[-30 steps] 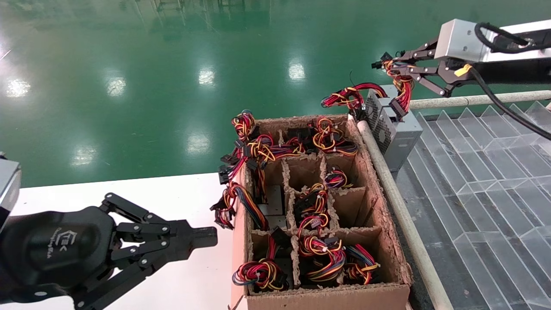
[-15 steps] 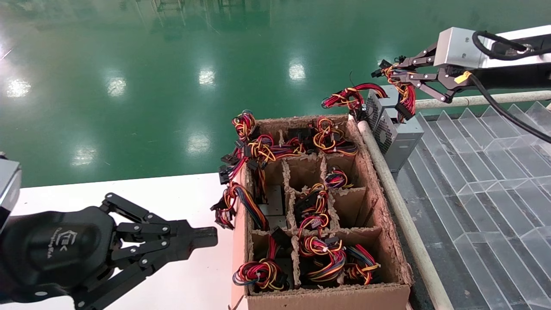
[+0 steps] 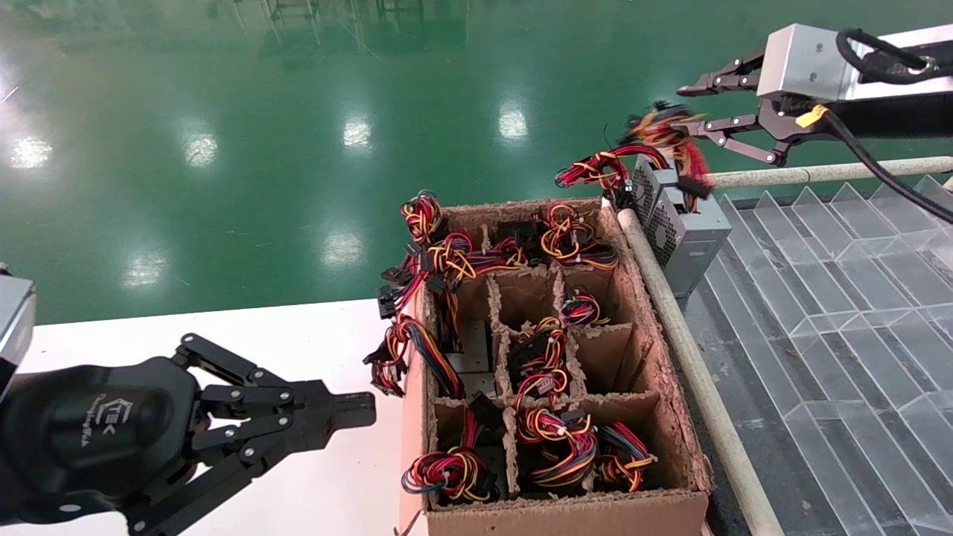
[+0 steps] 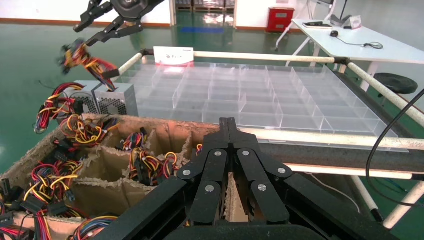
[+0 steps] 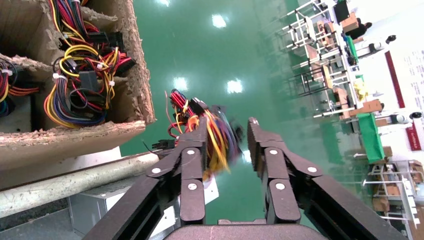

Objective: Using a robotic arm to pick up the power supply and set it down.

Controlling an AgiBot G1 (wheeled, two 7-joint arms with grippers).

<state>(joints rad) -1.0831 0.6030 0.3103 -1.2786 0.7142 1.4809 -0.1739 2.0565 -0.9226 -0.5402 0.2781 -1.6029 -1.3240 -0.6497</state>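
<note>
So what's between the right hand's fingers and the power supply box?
Only the power supply's own wire bundle, seen in the head view beneath the open right hand.

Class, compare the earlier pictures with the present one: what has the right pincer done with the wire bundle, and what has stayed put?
The right pincer has opened and let go of the wire bundle, which now drops, blurred, toward the power supply. The supply itself stays on the tray by the cardboard box. The left pincer stays shut and parked over the white table.
</note>
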